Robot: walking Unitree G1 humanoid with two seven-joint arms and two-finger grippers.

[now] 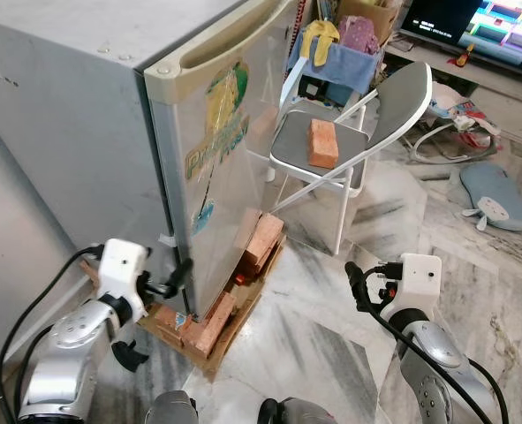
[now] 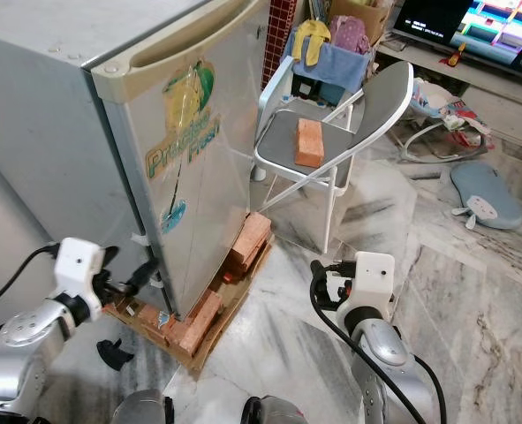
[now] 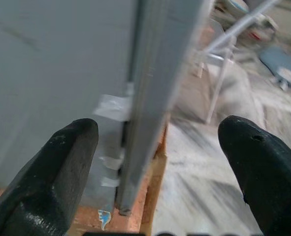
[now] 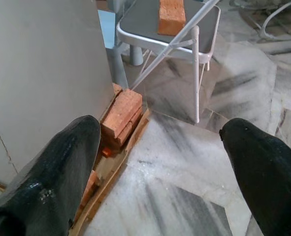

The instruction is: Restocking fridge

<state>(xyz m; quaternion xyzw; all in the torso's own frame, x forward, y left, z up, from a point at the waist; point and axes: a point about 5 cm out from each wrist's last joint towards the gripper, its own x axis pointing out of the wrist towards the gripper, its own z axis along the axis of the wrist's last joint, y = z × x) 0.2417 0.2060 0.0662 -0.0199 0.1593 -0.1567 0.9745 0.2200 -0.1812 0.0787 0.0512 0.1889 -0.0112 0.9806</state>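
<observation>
Left gripper (image 3: 155,162), jaws wide and empty, straddles the closed fridge (image 1: 110,115) door's near edge, apparently to pull it; right gripper (image 4: 160,162) likewise spread, idle.

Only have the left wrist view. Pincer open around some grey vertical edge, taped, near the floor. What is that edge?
Observer: The lower corner of the fridge door. The left pincer sits right at it, and the door is shut.
Operator: Anything nearby to load?
Observer: A brick lying on the seat of a folding chair beside the fridge.
Operator: Right arm?
Observer: The right pincer is open and holds nothing, over the marble floor.
</observation>
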